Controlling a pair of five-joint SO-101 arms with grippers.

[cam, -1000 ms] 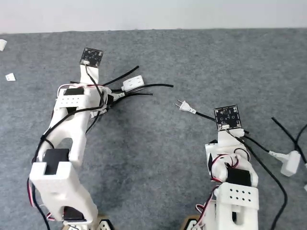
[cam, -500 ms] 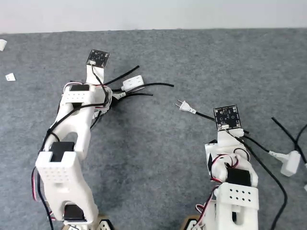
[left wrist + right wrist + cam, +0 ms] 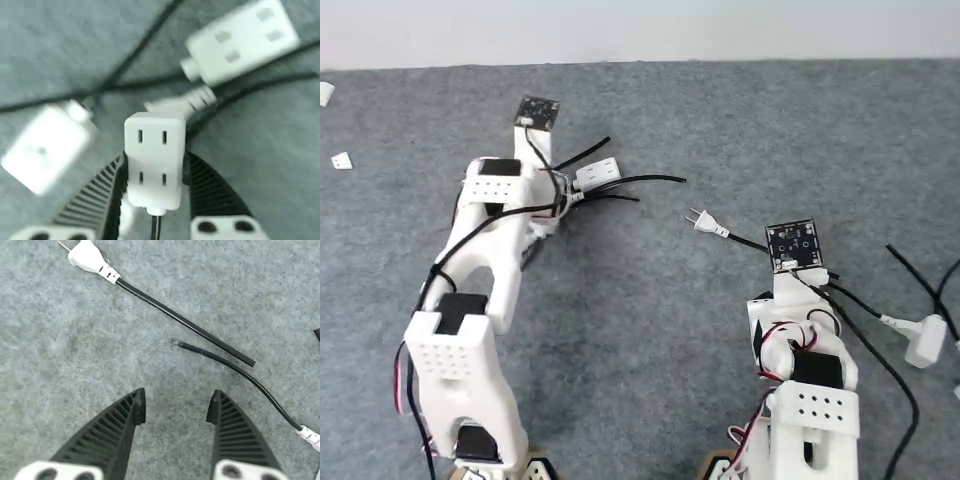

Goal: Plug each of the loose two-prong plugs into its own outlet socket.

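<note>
My left gripper (image 3: 155, 161) is shut on a white outlet socket (image 3: 154, 150) with two pairs of slots, held just above the grey mat. Right beyond it lie a blurred white plug (image 3: 182, 102), a second socket (image 3: 240, 42) and a third socket (image 3: 45, 147) among black cables. In the high view the left arm (image 3: 490, 250) stands over this cable cluster beside a white socket (image 3: 597, 173). My right gripper (image 3: 175, 407) is open over bare mat. A loose two-prong plug (image 3: 87, 257) (image 3: 698, 220) lies ahead of it, apart from the fingers.
A cut black cable end (image 3: 175, 343) lies between the right gripper and the plug's cord. Another white socket (image 3: 925, 340) with cables lies at the table's right edge. Small white scraps (image 3: 340, 160) sit at the far left. The grey mat (image 3: 640, 330) covers the table.
The left arm has shifted slightly to the right over the cable cluster, and its gripper has closed on the socket. The right arm and the loose plug have stayed still.
</note>
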